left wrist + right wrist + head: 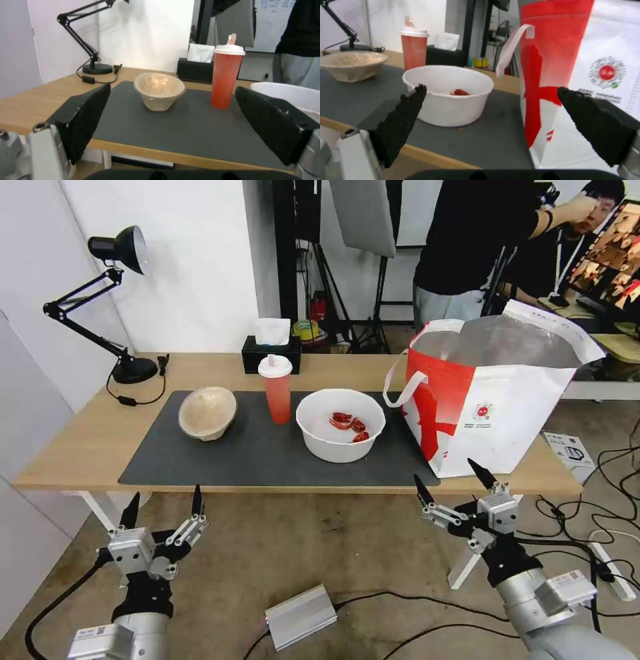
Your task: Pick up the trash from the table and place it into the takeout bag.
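On the dark grey mat (267, 453) of the light-wood table (80, 440) stand a beige pulp bowl (207, 412) (159, 90) (351, 64), a translucent red cup with white lid (276, 388) (227, 76) (413, 48) and a white bowl holding red scraps (340, 423) (448, 93). The red-and-white takeout bag (490, 397) (573, 75) stands open at the table's right end. My left gripper (163, 501) (171, 105) is open below the front edge, facing the beige bowl. My right gripper (452, 480) (490, 110) is open below the bag's corner.
A black desk lamp (107, 300) and a black tissue box (271, 352) stand along the table's back. A silver box (300, 617) and cables lie on the floor between my arms. A person stands behind the bag.
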You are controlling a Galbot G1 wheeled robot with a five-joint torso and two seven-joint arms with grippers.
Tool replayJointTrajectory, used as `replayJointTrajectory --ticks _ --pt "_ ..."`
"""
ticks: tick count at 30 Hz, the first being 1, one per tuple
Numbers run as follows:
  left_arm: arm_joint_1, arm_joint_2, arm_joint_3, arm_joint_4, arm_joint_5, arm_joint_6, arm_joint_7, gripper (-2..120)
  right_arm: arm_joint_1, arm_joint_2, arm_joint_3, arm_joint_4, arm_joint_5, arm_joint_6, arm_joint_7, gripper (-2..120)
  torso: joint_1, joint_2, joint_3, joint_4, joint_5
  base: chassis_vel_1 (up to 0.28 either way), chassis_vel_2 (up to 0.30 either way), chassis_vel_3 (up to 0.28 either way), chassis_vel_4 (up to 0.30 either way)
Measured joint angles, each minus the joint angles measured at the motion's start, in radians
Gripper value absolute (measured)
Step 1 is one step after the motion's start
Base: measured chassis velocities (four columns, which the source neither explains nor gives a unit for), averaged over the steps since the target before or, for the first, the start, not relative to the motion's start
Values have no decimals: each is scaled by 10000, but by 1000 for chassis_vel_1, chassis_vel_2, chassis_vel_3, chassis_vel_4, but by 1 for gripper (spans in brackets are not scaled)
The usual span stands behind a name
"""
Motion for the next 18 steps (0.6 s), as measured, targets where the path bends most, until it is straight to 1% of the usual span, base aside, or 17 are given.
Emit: replayJointTrajectory --ticks 5,10,13,14,17,18 --pt "-4 60 -36 6 -141 0 0 100 163 -97 -168 -122 127 16 -157 100 1 1 0 0 0 0 0 0 0" --pt "1 75 -25 3 -186 0 0 100 458 -406 -346 -222 334 19 -311 100 1 0 -1 -1 0 0 0 0 0" --pt "28 85 -11 -24 -190 0 0 100 965 -995 -568 -335 741 2 -353 100 1 0 0 0 0 0 0 0 0" --pt "28 85 -11 -24 -190 0 0 100 965 -995 -568 -335 741 2 -353 100 1 0 0 0 0 0 0 0 0" --pt "77 99 -25 -77 -209 0 2 100 1460 -1576 -708 -397 1094 -180 -366 100 1 0 0 0 0 0 0 0 0" --pt "77 99 -25 -77 -209 0 2 100 1460 -1576 -708 -397 1094 -180 -366 100 1 0 0 0 0 0 0 0 0"
